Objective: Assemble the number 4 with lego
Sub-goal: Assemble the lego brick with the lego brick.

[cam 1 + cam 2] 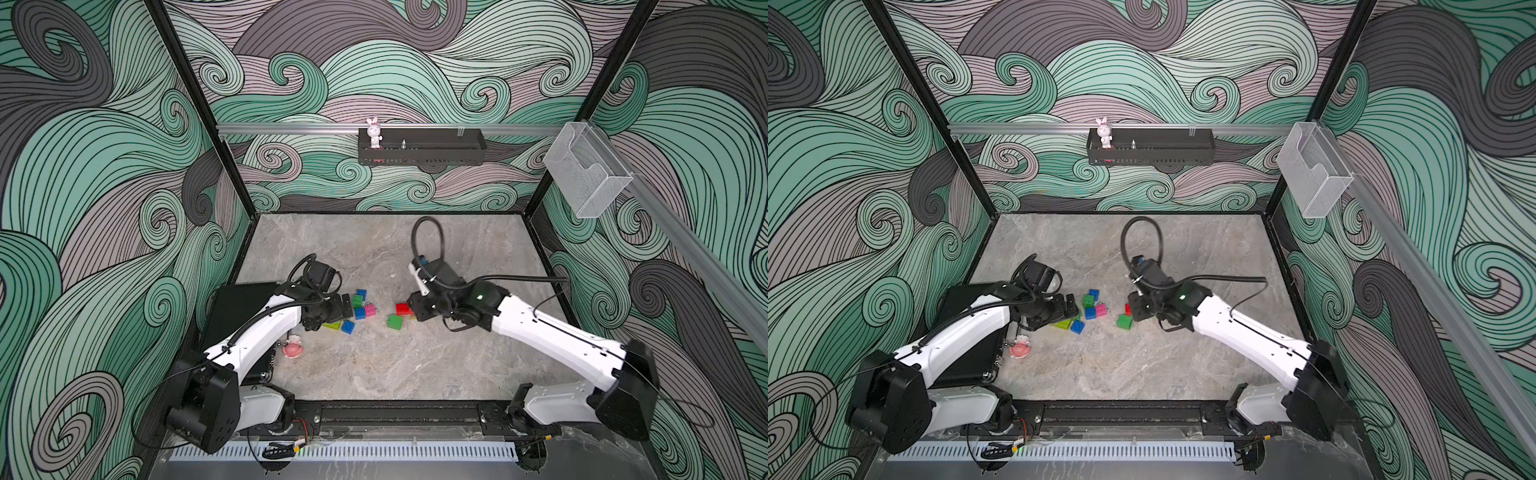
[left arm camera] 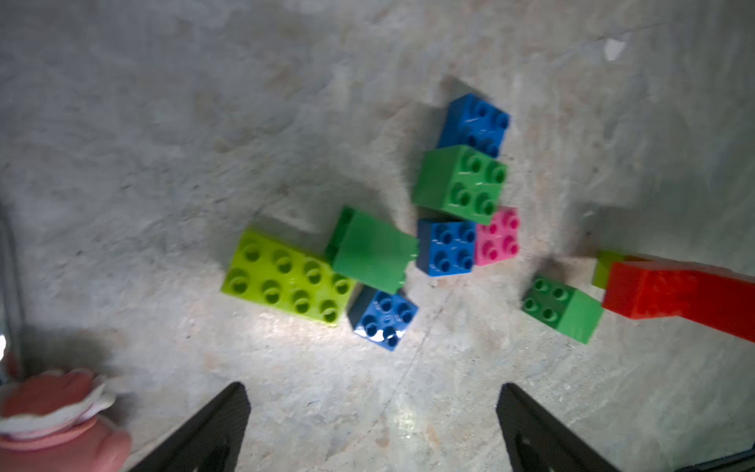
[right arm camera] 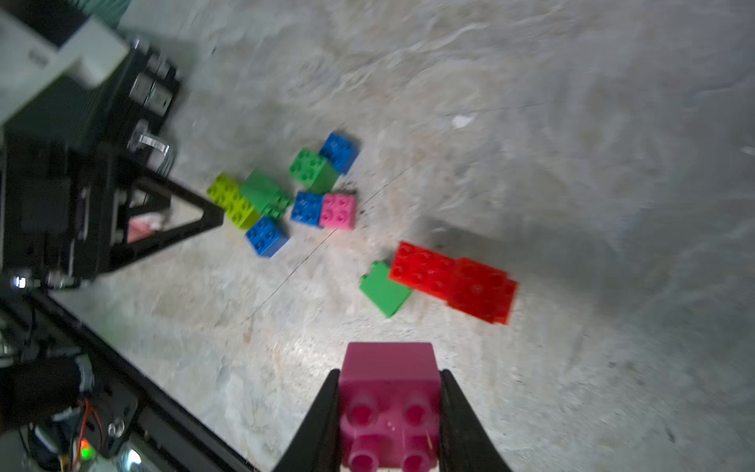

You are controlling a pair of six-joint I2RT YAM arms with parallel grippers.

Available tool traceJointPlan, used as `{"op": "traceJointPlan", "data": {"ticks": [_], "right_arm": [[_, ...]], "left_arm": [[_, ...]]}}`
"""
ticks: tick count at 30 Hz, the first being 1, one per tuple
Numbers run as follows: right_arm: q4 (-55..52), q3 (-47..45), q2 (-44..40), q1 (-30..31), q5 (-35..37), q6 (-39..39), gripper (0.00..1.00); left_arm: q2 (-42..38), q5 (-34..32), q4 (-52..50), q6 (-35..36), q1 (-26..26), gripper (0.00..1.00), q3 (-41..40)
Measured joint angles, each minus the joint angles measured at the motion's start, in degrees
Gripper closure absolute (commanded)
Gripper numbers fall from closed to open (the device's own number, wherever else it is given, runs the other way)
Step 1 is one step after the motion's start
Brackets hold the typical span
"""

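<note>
Right gripper (image 3: 390,374) first: its jaws are drawn partway in and clamped on the flat sides of a magenta brick (image 3: 388,404), studs facing the wrist camera, with the fingers (image 3: 322,408) pressed against either side. Just ahead of that held brick, down on the grey table (image 3: 572,204), lies a red piece (image 3: 449,280) (two red bricks joined, by the look of it, though blur hides the seam). A green brick (image 3: 384,292) lies on its side, touching one end of the red. Now the left gripper (image 2: 371,386): jaws spread wide, nothing between them, hanging over bare table. Straight ahead of its fingertips sits the loose cluster. There's a lime oblong brick (image 2: 286,278) studs up, with a tipped green brick (image 2: 371,253) leaning on its end. Three blue bricks (image 2: 445,247) are dotted through the group, and a pink brick (image 2: 496,237) touches the middle blue one. A studs-up green brick (image 2: 461,184) is wedged between two blues farther out. Back beside one left finger lies a pink-and-white toy figurine (image 2: 53,408). In both top views the cluster lies between the two grippers, nearer the left.
</note>
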Motion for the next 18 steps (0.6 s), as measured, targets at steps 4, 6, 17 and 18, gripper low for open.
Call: {"op": "traceJointPlan", "data": {"ticks": [4, 6, 17, 18], "right_arm": [[-8.1, 4.6, 4.9, -5.3, -1.6, -0.1, 1.00], [-12.2, 8.2, 9.4, -5.5, -2.6, -0.6, 1.00], [-19.2, 16.3, 19.3, -4.5, -4.7, -1.4, 1.00], [-19.1, 16.6, 19.4, -4.5, -4.4, -1.5, 1.00]], "left_arm": [[5.2, 1.4, 1.0, 1.1, -4.0, 0.01, 5.0], [8.0, 2.7, 1.6, 1.6, -5.6, 0.01, 6.9], [14.7, 7.6, 2.8, 2.1, -7.9, 0.01, 10.0], [14.8, 7.9, 2.9, 2.2, -7.9, 0.01, 10.0]]}}
